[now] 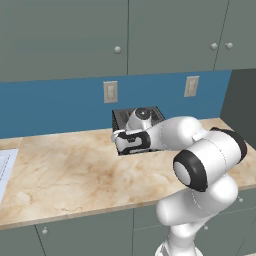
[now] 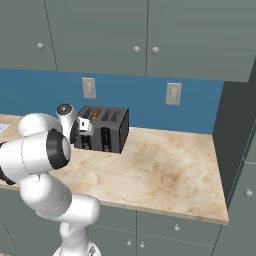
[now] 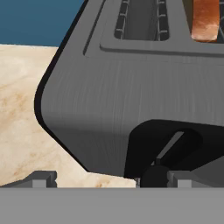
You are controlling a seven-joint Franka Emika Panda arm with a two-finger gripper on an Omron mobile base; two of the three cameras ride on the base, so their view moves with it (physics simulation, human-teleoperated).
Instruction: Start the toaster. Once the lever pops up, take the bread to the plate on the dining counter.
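Observation:
The dark grey toaster [image 3: 109, 96] stands on the marble counter against the blue wall, also seen as the toaster [image 1: 150, 116] and toaster [image 2: 111, 131]. A slice of bread [image 3: 205, 19] with a brown crust sits down in one top slot; the bread [image 2: 95, 114] shows as an orange-tan strip. My gripper [image 3: 111, 179] is open, low in front of the toaster's face, its fingertips [image 3: 41, 178] wide apart. The black lever knob [image 3: 154, 176] sits at the bottom of its black panel, close to the right fingertip. The hand covers the toaster's front, where the gripper [image 1: 118, 137] and gripper [image 2: 86, 131] lie.
The marble counter [image 1: 75, 175] runs left and right of the toaster. Two wall outlets [image 1: 110, 92] sit on the blue backsplash under grey-green upper cabinets. A white sheet [image 1: 5, 170] lies at the counter's far left. A tall dark panel [image 2: 235, 135] ends the counter on the right.

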